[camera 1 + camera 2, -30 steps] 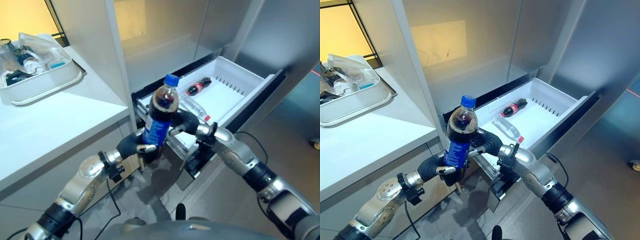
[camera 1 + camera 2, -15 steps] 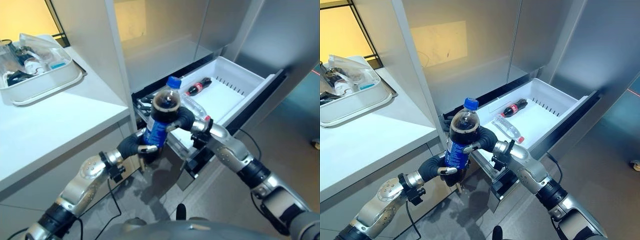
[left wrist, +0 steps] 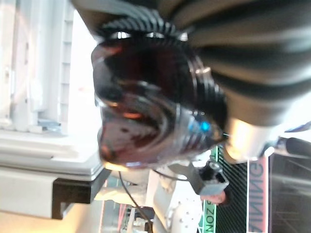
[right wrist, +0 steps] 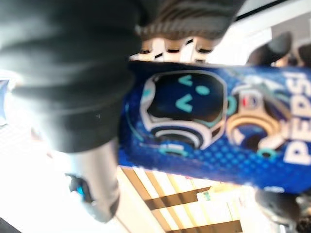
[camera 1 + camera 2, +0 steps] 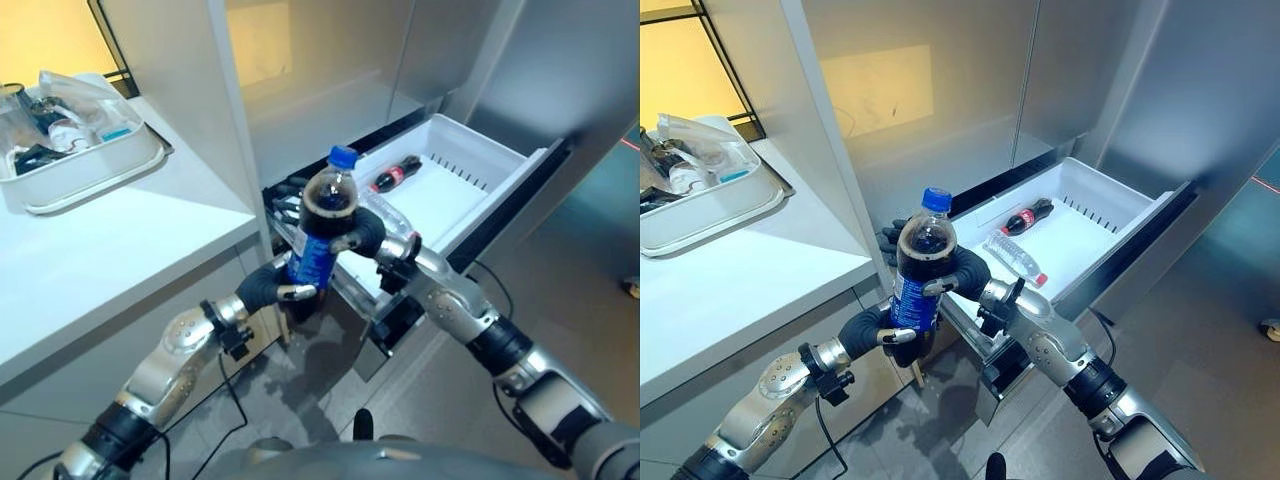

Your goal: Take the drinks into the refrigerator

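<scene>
The cola bottle [image 5: 920, 270] stands almost upright in mid-air, blue cap up, just before the open white drawer [image 5: 1095, 235]. The left hand [image 5: 880, 335] curls round its base; the right hand [image 5: 965, 272] is open around its labelled middle.

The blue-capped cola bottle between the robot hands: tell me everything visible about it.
The cola bottle is clear plastic with dark drink, a blue cap and a blue label. It stands upright in the air, before the open white drawer. The left robot hand curls round its lower part; the right robot hand is open around its middle.
</scene>
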Available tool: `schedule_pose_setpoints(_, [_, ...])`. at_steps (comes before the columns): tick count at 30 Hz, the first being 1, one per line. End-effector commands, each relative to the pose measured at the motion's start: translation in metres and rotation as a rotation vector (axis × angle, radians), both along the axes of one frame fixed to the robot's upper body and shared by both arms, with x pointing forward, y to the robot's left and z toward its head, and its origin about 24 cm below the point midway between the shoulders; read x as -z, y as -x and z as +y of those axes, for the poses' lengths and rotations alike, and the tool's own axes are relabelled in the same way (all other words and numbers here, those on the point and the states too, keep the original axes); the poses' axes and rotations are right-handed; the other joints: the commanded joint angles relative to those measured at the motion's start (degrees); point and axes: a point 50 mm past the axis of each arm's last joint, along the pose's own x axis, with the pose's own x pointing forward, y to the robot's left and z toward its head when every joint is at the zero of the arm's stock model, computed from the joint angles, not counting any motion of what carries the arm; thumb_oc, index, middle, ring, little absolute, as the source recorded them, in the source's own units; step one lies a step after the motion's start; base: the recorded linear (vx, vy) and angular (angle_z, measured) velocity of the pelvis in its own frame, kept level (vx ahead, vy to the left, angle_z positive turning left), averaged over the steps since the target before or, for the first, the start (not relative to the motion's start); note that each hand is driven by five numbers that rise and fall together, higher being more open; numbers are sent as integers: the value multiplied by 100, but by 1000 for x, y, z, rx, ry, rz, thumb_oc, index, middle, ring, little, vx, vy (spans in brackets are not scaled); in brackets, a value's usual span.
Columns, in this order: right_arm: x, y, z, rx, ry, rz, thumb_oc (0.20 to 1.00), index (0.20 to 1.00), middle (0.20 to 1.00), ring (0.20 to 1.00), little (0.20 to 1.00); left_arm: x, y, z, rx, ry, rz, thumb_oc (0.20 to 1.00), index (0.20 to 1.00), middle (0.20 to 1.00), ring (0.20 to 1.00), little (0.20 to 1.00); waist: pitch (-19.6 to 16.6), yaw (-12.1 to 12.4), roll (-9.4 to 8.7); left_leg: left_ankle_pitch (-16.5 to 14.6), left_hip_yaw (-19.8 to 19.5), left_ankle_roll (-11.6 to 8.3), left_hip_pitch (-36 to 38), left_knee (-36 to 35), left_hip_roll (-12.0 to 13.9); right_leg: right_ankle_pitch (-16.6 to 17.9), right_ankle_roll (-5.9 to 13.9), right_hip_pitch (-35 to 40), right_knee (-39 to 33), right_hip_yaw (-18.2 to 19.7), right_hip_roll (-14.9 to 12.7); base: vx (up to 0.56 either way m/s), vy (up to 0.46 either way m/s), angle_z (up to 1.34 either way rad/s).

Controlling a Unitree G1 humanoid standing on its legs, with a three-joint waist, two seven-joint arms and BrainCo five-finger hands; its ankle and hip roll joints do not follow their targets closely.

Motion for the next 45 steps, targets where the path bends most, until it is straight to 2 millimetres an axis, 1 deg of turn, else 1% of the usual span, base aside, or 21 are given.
schedule_pose_setpoints(1, [-48, 3, 25, -129, -157, -127, 200, 200, 200, 200, 200, -35, -10, -26, 113, 69, -202, 200, 200, 200, 200, 200, -110, 217, 6, -528, -324, 411, 42, 96, -293, -721, 499, 141, 773, -135, -227, 0, 0, 0])
schedule_pose_setpoints(7, [-51, 6, 27, -153, -183, -128, 200, 200, 200, 200, 200, -35, -10, -25, 108, 63, -209, 200, 200, 200, 200, 200, -110, 218, 7, -535, -311, 407, 53, 94, -297, -723, 496, 140, 773, -124, -216, 0, 0, 0])
schedule_pose_setpoints(11, [-50, 8, 28, -166, -177, -124, 200, 200, 200, 200, 200, -35, -10, -24, 99, 62, -211, 200, 200, 200, 200, 200, -110, 220, 9, -529, -315, 401, 59, 91, -297, -721, 492, 151, 767, -138, -217, 0, 0, 0])
schedule_pose_setpoints(20, [-48, 7, 24, -139, -192, -116, 200, 200, 200, 200, 200, -33, -9, -23, 94, 68, -201, 200, 200, 200, 200, 200, -120, 222, -1, -514, -342, 394, 56, 82, -287, -724, 486, 160, 767, -171, -218, 0, 0, 0])
schedule_pose_setpoints(22, [-47, 6, 22, -126, -194, -112, 200, 200, 200, 200, 200, -32, -9, -22, 94, 77, -189, 592, 592, 592, 592, 592, -117, 223, -1, -509, -344, 392, 61, 80, -282, -722, 483, 162, 766, -176, -221, 0, 0, 0])
schedule_pose_setpoints(23, [-47, 6, 21, -120, -196, -112, 200, 200, 200, 200, 200, -31, -9, -22, 91, 79, -184, 1000, 1000, 1000, 1000, 1000, -119, 223, -3, -507, -347, 390, 60, 76, -279, -720, 483, 161, 763, -176, -223, 0, 0, 0])
schedule_pose_setpoints(28, [-46, 4, 14, -83, -211, -107, 200, 200, 200, 200, 200, -25, -7, -21, 84, 111, -129, 1000, 1000, 1000, 1000, 1000, -111, 224, -4, -500, -354, 392, 56, 75, -280, -713, 482, 151, 767, -185, -226, 0, 0, 0])
schedule_pose_setpoints(34, [-49, -3, -6, 5, -228, -124, 200, 200, 200, 200, 200, -21, -3, -15, 87, 124, -89, 1000, 1000, 1000, 1000, 1000, -114, 215, -2, -500, -358, 391, 58, 72, -281, -702, 491, 155, 756, -192, -230, 0, 0, 0])
schedule_pose_setpoints(35, [-50, -4, -11, 26, -231, -130, 200, 200, 200, 200, 200, -21, -2, -14, 86, 122, -83, 1000, 1000, 1000, 1000, 1000, -117, 209, 0, -501, -357, 391, 59, 71, -283, -699, 494, 158, 752, -192, -231, 0, 0, 0])
schedule_pose_setpoints(36, [-51, -6, -20, 63, -240, -139, 200, 200, 200, 200, 200, -19, -1, -11, 82, 118, -72, 1000, 1000, 1000, 1000, 1000, -122, 207, -2, -499, -354, 388, 57, 69, -287, -698, 493, 163, 745, -187, -228, 0, 0, 0])
schedule_pose_setpoints(37, [-51, -6, -20, 63, -240, -139, 200, 200, 200, 200, 200, -19, -1, -11, 82, 118, -72, 1000, 1000, 1000, 1000, 1000, -122, 209, -3, -499, -354, 388, 57, 69, -287, -698, 493, 163, 745, -187, -228, 0, 0, 0])
schedule_pose_setpoints(41, [-54, -9, -37, 131, -240, -160, 200, 200, 200, 200, 200, -16, 1, -7, 74, 122, -52, 1000, 1000, 1000, 1000, 1000, -121, 199, -15, -498, -365, 388, 59, 70, -284, -691, 497, 155, 747, -198, -228, 0, 0, 0])
schedule_pose_setpoints(42, [-54, -10, -48, 170, -234, -169, 200, 200, 200, 200, 200, -16, 2, -5, 67, 127, -43, 1000, 1000, 1000, 1000, 1000, -120, 189, -24, -499, -371, 385, 59, 68, -279, -696, 500, 152, 748, -209, -229, 0, 0, 0])
schedule_pose_setpoints(43, [-54, -10, -48, 171, -234, -169, 200, 200, 200, 200, 200, -15, 2, -5, 67, 127, -43, 1000, 1000, 1000, 1000, 1000, -121, 190, -23, -500, -372, 385, 59, 68, -278, -696, 500, 152, 748, -209, -229, 0, 0, 0])
schedule_pose_setpoints(44, [-54, -11, -55, 195, -229, -175, 200, 200, 200, 200, 200, -15, 3, -4, 63, 126, -42, 1000, 1000, 1000, 1000, 1000, -120, 187, -27, -500, -376, 385, 57, 67, -277, -697, 500, 153, 747, -214, -225, 0, 0, 0])
schedule_pose_setpoints(45, [-57, -11, -67, 234, -214, -205, 200, 200, 200, 200, 200, -15, 4, -1, 52, 127, -42, 1000, 1000, 1000, 1000, 1000, -125, 175, -36, -500, -387, 386, 50, 64, -276, -699, 502, 155, 744, -222, -223, 0, 0, 0])
